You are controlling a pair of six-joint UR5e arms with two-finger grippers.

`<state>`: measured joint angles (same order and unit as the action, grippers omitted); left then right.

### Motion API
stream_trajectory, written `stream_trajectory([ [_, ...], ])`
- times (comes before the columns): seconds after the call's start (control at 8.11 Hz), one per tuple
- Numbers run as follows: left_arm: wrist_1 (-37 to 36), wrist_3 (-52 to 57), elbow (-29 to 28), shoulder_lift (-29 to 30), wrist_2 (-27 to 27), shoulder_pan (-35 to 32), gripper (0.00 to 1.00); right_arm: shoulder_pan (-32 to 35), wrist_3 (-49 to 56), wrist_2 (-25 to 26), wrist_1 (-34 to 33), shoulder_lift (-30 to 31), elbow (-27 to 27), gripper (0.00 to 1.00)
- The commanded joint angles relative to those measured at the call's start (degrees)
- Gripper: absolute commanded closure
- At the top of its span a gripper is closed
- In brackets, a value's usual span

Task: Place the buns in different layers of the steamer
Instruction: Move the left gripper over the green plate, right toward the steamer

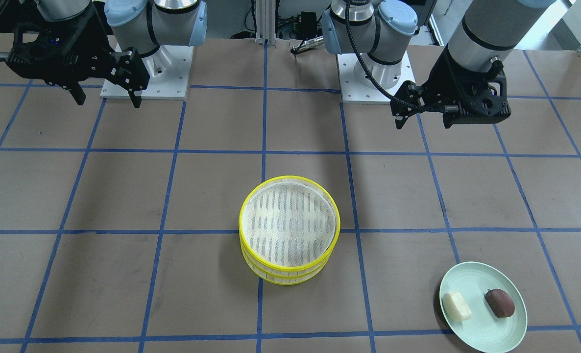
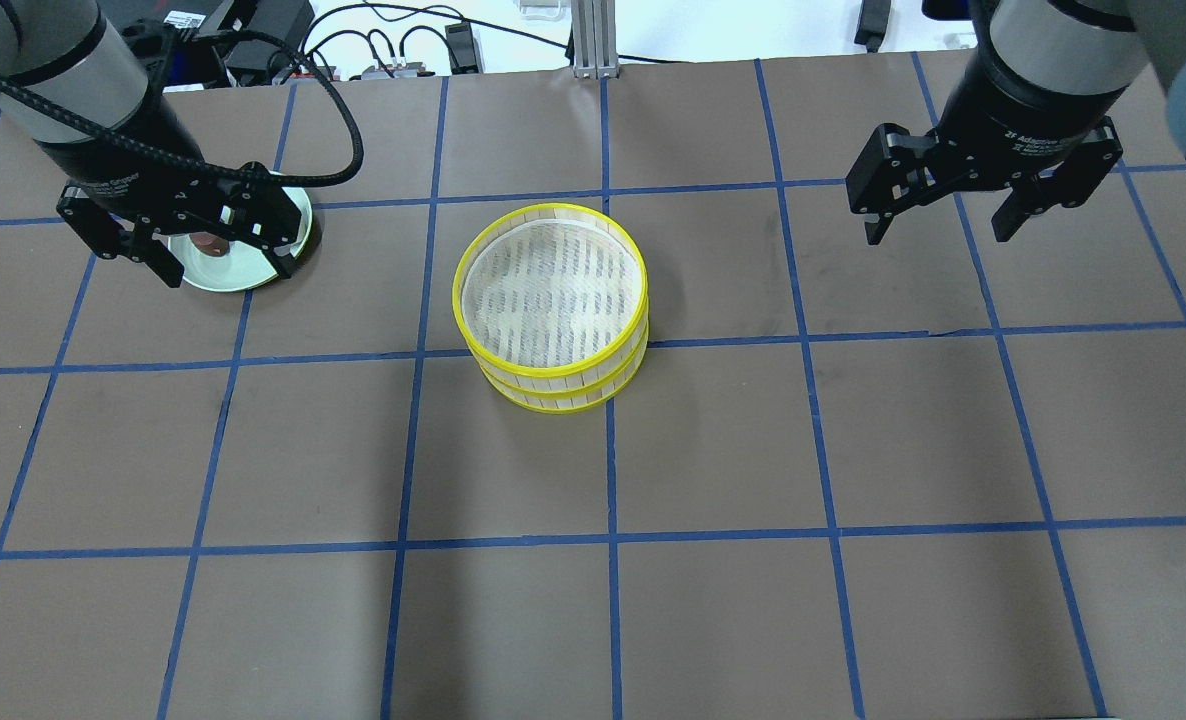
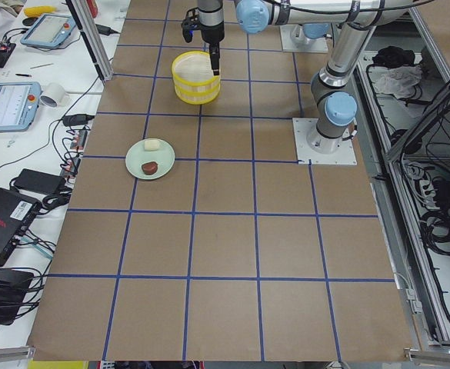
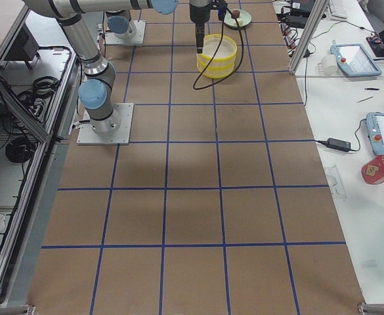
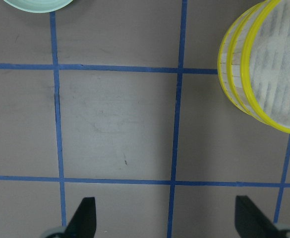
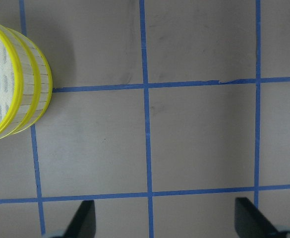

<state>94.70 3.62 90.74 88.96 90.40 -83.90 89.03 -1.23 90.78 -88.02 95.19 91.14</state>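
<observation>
Nearest the operators' edge sits one round mint-green plate point(image 1: 481, 279), smooth and glossy, on the robot's left side of the table. It carries both buns, lying side by side and apart. The pale cream bun point(image 1: 456, 306) is a blocky oblong, and the reddish-brown bun point(image 1: 499, 303) is a rounded oval with a dull sheen. Neither is in a steamer layer yet. Further in, at mid-table, stand the two steamer trays, stacked one on the other. The top tray point(image 1: 290, 177) has a bright yellow rim, pale slatted sides and a whitish mesh floor with faint grey streaks, and nothing lies in it. Of the lower tray point(image 1: 285, 278) only a yellow-edged side band peeks out beneath. The table point(image 1: 124, 196) is covered in matte brown paper, scuffed in places and ruled into squares by blue tape. Beyond the stack hang the two black grippers, both off the table. The left gripper point(image 2: 225, 272) has its jaws spread wide and holds nothing. It hangs on the robot's side of the plate, and its wrist view shows only bare paper between the dark fingertips, with the plate's edge and the trays at the corners. The right gripper point(image 2: 936, 235) is likewise spread wide and empty, above bare paper well to the other side of the trays.
</observation>
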Motion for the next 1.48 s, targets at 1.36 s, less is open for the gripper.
stream_trajectory([
  [1.36,-38.59,6.13,-0.04,24.84,-1.88,9.81,0.0,4.19,-9.3,-1.83,-5.66,-4.91,-0.88,0.0],
])
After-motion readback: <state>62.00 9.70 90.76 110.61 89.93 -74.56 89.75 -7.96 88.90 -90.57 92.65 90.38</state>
